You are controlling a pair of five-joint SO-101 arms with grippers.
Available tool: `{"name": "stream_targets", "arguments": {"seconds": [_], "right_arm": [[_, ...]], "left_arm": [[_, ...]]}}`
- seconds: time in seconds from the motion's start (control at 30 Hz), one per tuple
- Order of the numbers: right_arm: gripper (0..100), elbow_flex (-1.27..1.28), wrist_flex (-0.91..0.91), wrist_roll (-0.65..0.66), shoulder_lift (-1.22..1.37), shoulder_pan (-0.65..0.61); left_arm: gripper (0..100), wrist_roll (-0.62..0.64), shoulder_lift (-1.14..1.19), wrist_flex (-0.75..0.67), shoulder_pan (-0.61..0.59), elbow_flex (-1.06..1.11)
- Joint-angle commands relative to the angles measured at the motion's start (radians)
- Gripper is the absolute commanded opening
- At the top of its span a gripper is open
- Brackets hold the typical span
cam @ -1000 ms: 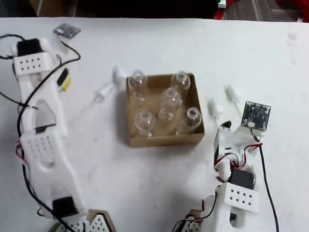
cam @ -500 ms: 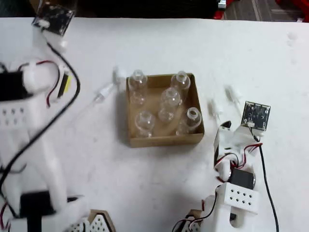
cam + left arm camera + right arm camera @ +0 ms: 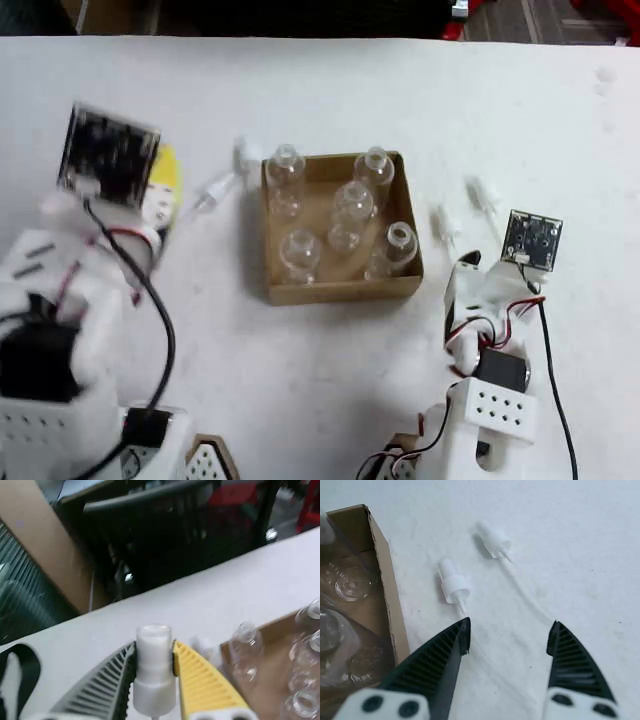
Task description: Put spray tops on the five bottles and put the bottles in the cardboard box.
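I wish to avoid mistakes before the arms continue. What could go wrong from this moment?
1. The left gripper is shut on a spray top; the open bottles stand close together in the cardboard box, so pressing it on one might tip a neighbour.
2. The open right gripper hangs over two loose tops lying near each other; it might catch a thin tube, not a head.

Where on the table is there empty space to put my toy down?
Bare: the wide strip of table beyond the cardboard box, and the patch in front of the box, between the two arms. Crowded: loose spray tops lie left of the box, more spray tops right of it, with the open right gripper close by.
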Motion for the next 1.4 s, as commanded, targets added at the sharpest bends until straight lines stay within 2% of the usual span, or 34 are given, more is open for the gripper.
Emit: {"name": "stream_targets", "arguments": {"seconds": [0.0,0.2,0.3,0.37,0.47,0.57,0.8,0.9,1.0,1.37], "right_arm": [[22.6,-0.011,-0.027,0.008,-0.008,0.019],[22.6,-0.008,-0.045,0.008,-0.008,0.021],[22.6,-0.008,-0.047,0.008,-0.008,0.021],[22.6,-0.008,-0.047,0.008,-0.008,0.021],[22.6,-0.008,-0.048,0.009,-0.008,0.021],[22.6,-0.006,-0.059,0.009,-0.008,0.021],[22.6,-0.005,-0.076,0.011,-0.008,0.021],[22.6,-0.005,-0.076,0.012,-0.008,0.021],[22.6,-0.005,-0.076,0.012,-0.008,0.021],[22.6,-0.005,-0.094,0.012,-0.005,0.021]], "left_arm": [[2,0.183,-0.145,-0.284,0.110,0.184],[2,0.304,-0.133,-0.793,0.128,0.367],[2,0.301,-0.053,-1.031,0.156,0.419],[2,0.238,0.041,-1.099,0.202,0.411],[2,0.140,0.191,-1.123,0.280,0.342],[2,0.114,0.317,-1.123,0.317,0.224],[2,0.034,0.579,-1.125,0.329,0.037],[2,0.021,0.661,-1.181,0.325,0.014],[2,0.023,0.687,-1.246,0.323,0.023],[2,0.031,0.684,-1.243,0.331,0.049]]}}
